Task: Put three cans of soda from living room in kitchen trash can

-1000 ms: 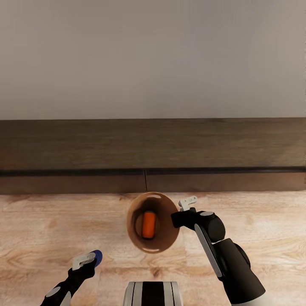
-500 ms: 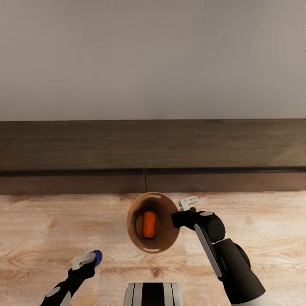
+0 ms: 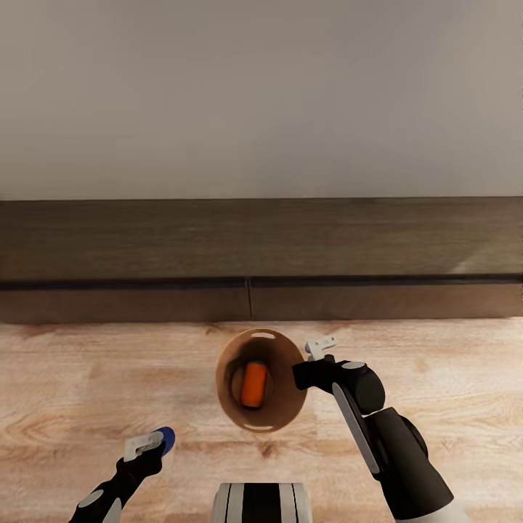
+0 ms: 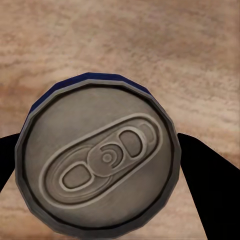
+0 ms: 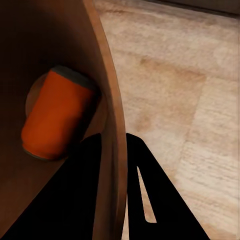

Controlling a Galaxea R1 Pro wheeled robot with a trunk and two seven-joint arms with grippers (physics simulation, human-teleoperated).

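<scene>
My right claw (image 3: 299,374) pinching the trash can (image 3: 280,418) by its rim above the plank floor (image 3: 450,363), orange soda can (image 3: 253,384) lying inside, my left claw (image 3: 149,443) closed around a blue soda can (image 4: 100,160), dark wood cabinet (image 3: 261,254) ahead.

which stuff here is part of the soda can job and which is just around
Job things: trash can, gripped at its rim by the right tool; orange can lying inside; blue can in the left tool.
Just around: dark wood cabinet, plank floor.
</scene>
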